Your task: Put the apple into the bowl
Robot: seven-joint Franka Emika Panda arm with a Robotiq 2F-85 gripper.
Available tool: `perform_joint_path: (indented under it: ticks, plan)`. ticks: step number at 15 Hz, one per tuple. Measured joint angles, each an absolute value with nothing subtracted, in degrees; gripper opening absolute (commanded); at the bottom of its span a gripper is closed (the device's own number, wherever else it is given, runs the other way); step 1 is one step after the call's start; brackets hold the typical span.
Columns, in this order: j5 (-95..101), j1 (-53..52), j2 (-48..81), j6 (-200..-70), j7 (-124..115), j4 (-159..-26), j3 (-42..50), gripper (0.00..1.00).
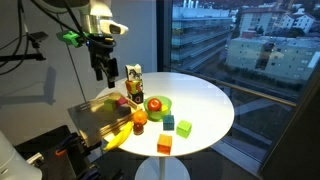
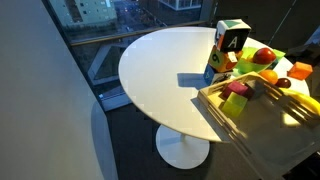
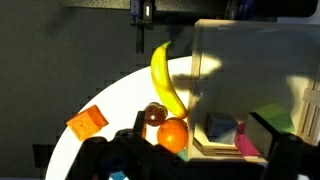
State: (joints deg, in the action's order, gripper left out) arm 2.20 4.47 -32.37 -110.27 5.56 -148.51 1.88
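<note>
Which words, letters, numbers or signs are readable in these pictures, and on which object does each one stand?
"A": a large dark letter on a light face of the multicoloured box, in an exterior view.
Other print on the same box, in an exterior view: too small and blurred to read.
Wrist view: no readable text.

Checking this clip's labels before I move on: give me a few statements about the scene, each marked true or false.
1. The gripper grips the banana. False: its jaws hang empty, well above the table.
2. The table is round and white. True.
3. The green cube sits inside the bowl. False: it stands on the table beside the bowl.
4. The banana lies close to the orange fruit. True.
</note>
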Motion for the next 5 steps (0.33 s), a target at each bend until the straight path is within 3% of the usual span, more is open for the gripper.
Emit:
perform_joint_path:
  ticks: [5]
  plan:
    - [2.2,4.5,-33.3,-110.1,5.0,-148.4,1.7,1.00]
